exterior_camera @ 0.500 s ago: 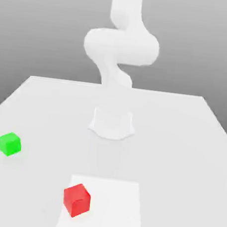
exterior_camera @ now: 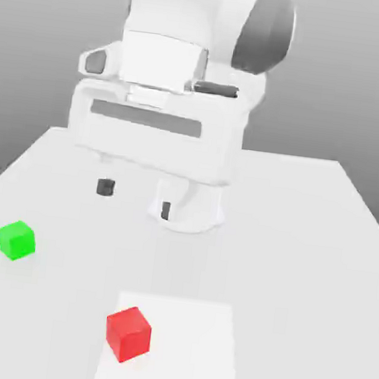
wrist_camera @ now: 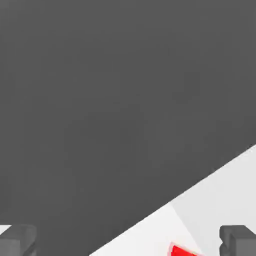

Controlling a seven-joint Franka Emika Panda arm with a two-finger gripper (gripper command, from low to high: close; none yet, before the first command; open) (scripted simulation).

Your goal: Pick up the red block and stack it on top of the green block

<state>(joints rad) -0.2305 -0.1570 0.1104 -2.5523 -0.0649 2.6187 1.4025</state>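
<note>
Exterior view: pincer (exterior_camera: 135,199) is hanging wide and empty, well above the table (exterior_camera: 317,267). Red block (exterior_camera: 128,334) is sitting near the front edge, green block (exterior_camera: 16,240) well apart. Risk: an off-centre descent is likely to nudge the red block aside.

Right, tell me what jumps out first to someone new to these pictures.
The big white arm looms over the table's far side in the exterior view, its pincer open with dark fingertips well apart. Next come the red block on a pale square patch nearest the camera, and the green block at that view's left.
</note>
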